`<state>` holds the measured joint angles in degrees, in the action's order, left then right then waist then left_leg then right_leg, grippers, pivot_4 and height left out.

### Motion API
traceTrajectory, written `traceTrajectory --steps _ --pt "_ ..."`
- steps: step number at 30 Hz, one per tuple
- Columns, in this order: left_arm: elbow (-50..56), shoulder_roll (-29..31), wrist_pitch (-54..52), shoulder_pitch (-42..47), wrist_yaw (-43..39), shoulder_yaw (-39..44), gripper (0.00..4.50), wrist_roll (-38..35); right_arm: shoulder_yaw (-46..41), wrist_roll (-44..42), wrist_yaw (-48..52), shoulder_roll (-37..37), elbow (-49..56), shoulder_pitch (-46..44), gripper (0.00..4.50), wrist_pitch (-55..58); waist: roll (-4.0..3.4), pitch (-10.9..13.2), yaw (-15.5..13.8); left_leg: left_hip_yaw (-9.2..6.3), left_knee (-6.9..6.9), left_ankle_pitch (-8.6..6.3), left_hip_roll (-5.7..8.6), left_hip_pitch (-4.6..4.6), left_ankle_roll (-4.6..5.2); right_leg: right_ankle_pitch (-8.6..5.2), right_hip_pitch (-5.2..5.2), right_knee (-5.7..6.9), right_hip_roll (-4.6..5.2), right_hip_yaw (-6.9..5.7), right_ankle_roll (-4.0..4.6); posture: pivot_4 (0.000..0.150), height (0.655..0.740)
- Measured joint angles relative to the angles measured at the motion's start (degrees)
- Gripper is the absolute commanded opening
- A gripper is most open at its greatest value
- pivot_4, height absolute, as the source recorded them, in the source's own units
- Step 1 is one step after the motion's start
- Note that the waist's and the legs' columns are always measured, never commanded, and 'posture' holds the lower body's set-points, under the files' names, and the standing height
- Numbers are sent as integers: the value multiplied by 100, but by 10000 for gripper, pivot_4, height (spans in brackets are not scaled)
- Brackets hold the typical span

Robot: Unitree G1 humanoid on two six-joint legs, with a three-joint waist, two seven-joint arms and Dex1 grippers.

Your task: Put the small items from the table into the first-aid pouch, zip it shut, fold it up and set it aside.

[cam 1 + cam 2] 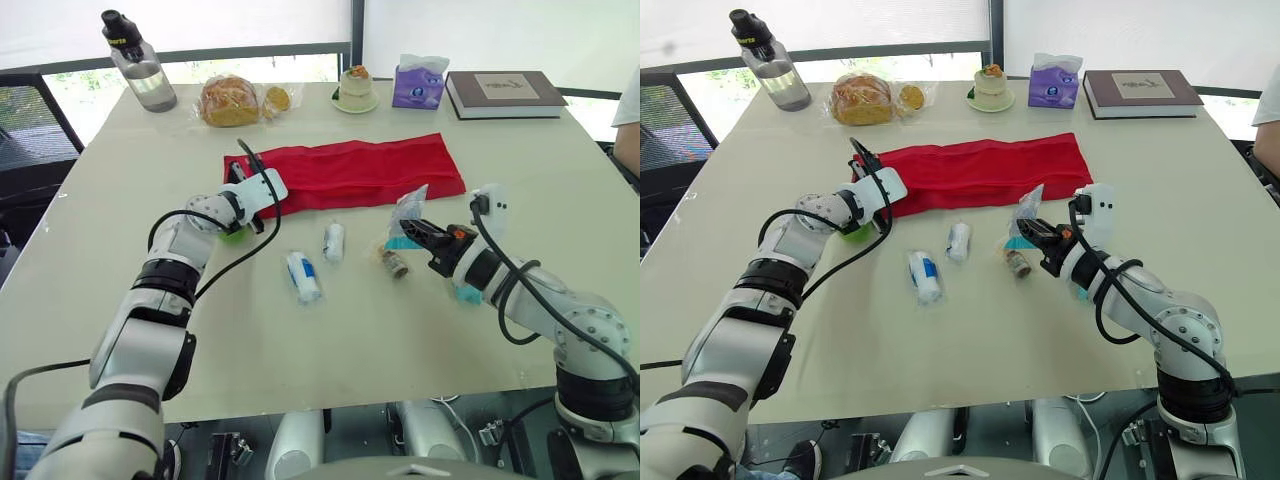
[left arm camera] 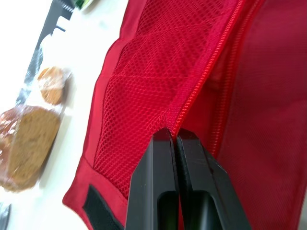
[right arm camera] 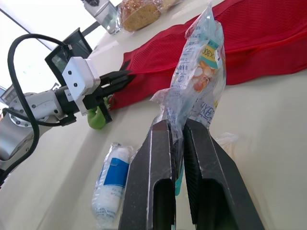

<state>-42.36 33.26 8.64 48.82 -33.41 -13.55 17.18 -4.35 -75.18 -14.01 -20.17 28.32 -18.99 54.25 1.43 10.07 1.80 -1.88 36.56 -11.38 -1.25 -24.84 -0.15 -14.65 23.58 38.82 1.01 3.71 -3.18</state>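
Table (image 1: 350,340) has the pouch (image 1: 370,170) lying flat, left gripper (image 2: 173,134) clamped on its left edge, right gripper (image 3: 176,125) pinching a packet (image 3: 201,72) near its front right corner.

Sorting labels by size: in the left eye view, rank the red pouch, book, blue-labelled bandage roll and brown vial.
1. red pouch, clearly largest
2. book, farther from the camera, so it shows smaller
3. blue-labelled bandage roll
4. brown vial, smallest

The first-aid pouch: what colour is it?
The pouch is red, with a mesh panel; left wrist view shows it best.
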Motion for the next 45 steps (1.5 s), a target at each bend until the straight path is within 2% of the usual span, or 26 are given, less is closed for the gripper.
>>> traceTrajectory --steps 5,10,19,21,22,23,26,31,36,39,42,45 --pt "629 -624 -270 -80 -381 -140 447 -116 23 65 49 118 -70 -3 0 -55 0 0 22 1 4 0 1 0 0 0 0 2 -2 2 0 1500 7400" --pt "661 -959 -335 -29 -545 -288 447 -116 23 112 114 361 -319 0 0 -111 0 0 65 -4 3 0 -4 6 0 0 0 8 -12 1 0 1500 7400" --pt "-255 -1362 43 681 -954 -507 447 -102 118 740 527 827 -1209 -322 0 -340 0 0 50 1 8 0 3 0 0 1 0 4 -6 3 -1 1500 7400" --pt "-386 -1393 70 690 -1093 -520 6394 -109 123 882 637 896 -1324 -418 0 -373 0 0 60 0 6 0 1 2 0 0 1 5 -9 2 -1 1500 7400" --pt "-445 -1369 82 693 -1151 -520 13691 -108 126 1022 725 951 -1452 -451 0 -415 0 0 64 -2 3 0 0 3 0 0 1 6 -10 1 -1 1500 7400" --pt "-445 -1368 83 693 -1151 -520 14624 -108 126 1025 727 951 -1455 -452 0 -416 0 0 63 -4 2 0 0 3 0 0 1 6 -10 0 -1 1500 7400" --pt "-355 -1195 208 645 -728 -524 24858 100 128 1200 836 1064 -1507 -475 0 -455 -1 0 76 -1 3 0 -1 6 0 0 1 7 -9 4 -1 1500 7400" --pt "709 -932 -46 -251 129 -461 24858 413 95 1329 912 1114 -1503 -382 0 -455 -2 -1 57 -2 2 0 -2 4 0 1 0 8 -6 2 0 1500 7400" --pt "1358 -975 -553 -580 394 -452 24858 587 47 1339 932 1105 -1495 -366 0 -411 -3 -2 44 -2 13 0 1 6 0 2 -2 13 -4 1 -2 1500 7400" --pt "1390 -1045 -801 -585 660 -462 16927 730 -31 1338 960 1058 -1493 -366 0 -317 -3 -2 48 -3 13 0 1 6 0 2 -2 13 -5 1 -2 1500 7400" --pt "1304 -1105 -947 -572 815 -442 2277 756 -121 1341 971 1025 -1492 -366 0 -281 -3 -2 58 -3 10 0 0 6 0 2 -2 12 -6 0 -2 1500 7400" --pt "1262 -1135 -965 -516 833 -439 1010 734 -122 1344 975 1028 -1489 -366 0 -232 -5 -3 52 -3 10 0 0 7 0 2 -2 13 -6 0 -2 1500 7400"
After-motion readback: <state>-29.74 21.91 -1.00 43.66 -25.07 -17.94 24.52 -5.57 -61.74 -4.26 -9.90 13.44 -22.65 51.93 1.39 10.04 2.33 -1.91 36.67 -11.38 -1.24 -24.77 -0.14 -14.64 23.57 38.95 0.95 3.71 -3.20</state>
